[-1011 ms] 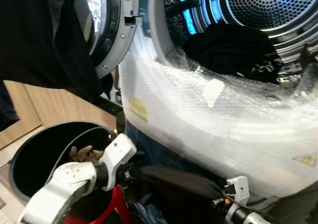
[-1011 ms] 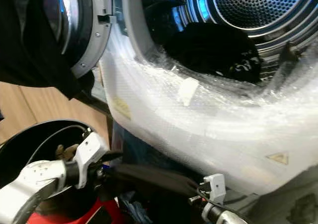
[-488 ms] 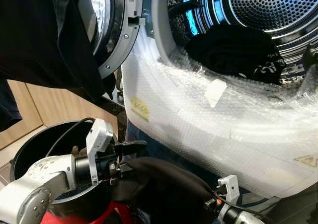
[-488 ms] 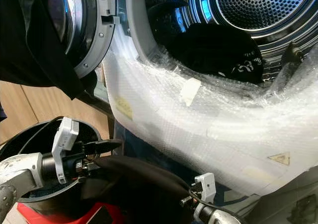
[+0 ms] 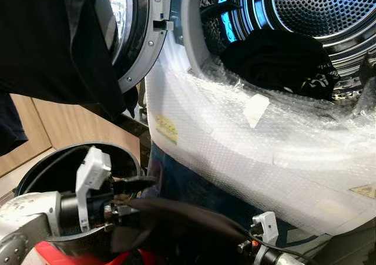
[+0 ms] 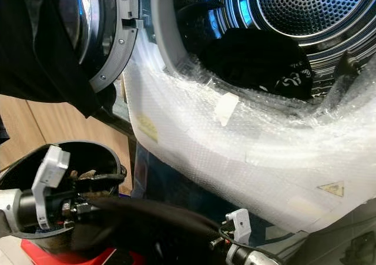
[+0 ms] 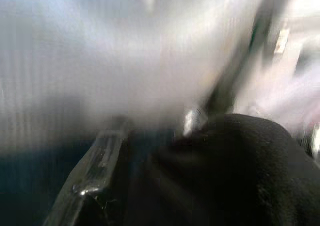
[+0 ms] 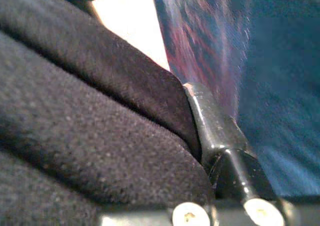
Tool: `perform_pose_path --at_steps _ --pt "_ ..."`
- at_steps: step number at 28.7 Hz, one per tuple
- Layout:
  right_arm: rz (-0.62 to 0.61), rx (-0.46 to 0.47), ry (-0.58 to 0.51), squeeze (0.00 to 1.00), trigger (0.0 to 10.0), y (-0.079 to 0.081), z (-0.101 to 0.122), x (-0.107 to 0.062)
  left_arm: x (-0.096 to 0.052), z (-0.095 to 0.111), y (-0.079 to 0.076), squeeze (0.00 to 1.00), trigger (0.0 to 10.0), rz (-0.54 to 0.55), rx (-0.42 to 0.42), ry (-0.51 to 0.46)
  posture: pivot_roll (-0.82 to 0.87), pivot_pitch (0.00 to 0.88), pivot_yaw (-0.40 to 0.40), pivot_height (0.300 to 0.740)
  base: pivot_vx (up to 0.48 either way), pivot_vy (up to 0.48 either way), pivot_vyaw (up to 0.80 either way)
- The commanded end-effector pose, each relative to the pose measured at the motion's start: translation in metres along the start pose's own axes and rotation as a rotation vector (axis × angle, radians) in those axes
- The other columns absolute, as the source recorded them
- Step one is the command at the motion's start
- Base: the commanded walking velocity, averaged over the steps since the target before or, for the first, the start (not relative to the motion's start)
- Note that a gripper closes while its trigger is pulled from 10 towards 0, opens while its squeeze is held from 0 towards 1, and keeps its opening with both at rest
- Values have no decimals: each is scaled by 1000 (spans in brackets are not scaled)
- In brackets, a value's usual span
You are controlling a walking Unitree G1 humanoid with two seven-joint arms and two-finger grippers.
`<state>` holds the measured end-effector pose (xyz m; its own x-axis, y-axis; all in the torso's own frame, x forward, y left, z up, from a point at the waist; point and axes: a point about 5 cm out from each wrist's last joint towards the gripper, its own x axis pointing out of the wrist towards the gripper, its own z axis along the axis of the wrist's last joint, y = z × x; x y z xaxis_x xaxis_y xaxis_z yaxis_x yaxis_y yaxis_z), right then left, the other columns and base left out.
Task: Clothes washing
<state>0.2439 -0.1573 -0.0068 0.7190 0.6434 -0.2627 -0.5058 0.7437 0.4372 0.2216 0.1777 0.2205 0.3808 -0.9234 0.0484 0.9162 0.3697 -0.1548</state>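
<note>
Hanging over the open washer door (image 5: 138,36), to the left of the washing machine drum (image 5: 317,9): a black shirt (image 5: 53,47). Below the door, a round black laundry basket (image 5: 35,177) on a red base (image 5: 53,256). Over the basket's rim, the left gripper (image 5: 126,195), fingers pointing toward the machine and clamped on one end of a dark garment (image 5: 182,230); upper finger (image 5: 135,183) lying just above the cloth. Stretched from there beneath the machine's front, the same dark garment, its other end pinched tight in the right gripper (image 8: 200,136), one black finger (image 8: 215,131) pressed against the fabric in the right wrist view. Across the machine's front below the opening, a sheet of bubble wrap (image 5: 247,141) with a yellow sticker (image 5: 166,128). Inside the drum, resting on its lower lip, a heap of black clothes (image 5: 276,59).
</note>
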Motion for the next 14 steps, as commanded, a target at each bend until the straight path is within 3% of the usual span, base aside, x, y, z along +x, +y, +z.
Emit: perform_pose_path --at_steps 1,8,9,10,11,12,13,14 --pt "-195 90 92 0 0 -25 -26 -33 -13 46 -6 1000 10000 -61 75 -303 200 10 -111 740 0 0 0" --pt "-190 108 79 0 0 -23 -26 -27 -1 47 -13 1000 10000 -155 -6 -439 198 15 -118 740 0 0 0" --pt "-185 109 82 0 0 -22 -26 -26 3 40 -12 1000 10000 -135 11 -354 199 15 -119 740 0 0 0" --pt "-185 109 82 0 0 -22 -26 -26 3 40 -12 1000 10000 -135 11 -354 199 15 -119 740 0 0 0" --pt "-183 107 84 0 0 -22 -26 -26 6 33 -11 1000 10000 -109 33 -264 198 17 -121 740 0 0 0" --pt "-182 105 84 0 0 -22 -26 -26 7 29 -9 812 10000 -74 50 -208 198 18 -121 740 0 0 0" --pt "-180 106 82 0 0 -23 -26 -26 9 19 -5 0 10000 -16 75 -100 199 17 -120 740 0 0 0" --pt "-179 107 81 0 0 -23 -26 -26 10 15 -2 0 10000 12 94 -59 203 20 -123 740 0 0 0"
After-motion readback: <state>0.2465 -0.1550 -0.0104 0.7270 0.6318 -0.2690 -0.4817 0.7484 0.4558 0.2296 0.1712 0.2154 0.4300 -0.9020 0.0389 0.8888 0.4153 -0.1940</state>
